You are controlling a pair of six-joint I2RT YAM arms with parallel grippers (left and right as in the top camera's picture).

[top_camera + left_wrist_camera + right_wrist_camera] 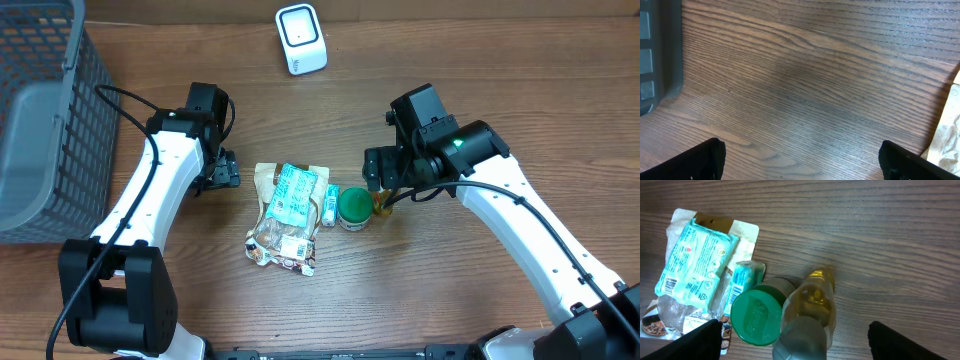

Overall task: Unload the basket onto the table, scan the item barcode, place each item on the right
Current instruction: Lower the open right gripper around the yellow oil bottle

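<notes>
We see brown wood-grain table (450,80) across whole view. Grey mesh basket (40,130) sits on it at 9 to 10 o'clock, cut by frame edge. White scanner (301,38) at 12 o'clock, well apart from rest. Near centre, clear snack pouch (275,240) lies flat. At pouch's 3 o'clock we note small teal pack (328,205), then green-lidded jar (352,207), then yellow bottle (383,203) close against jar. We cannot tell whether bottle stands or lies.
</notes>
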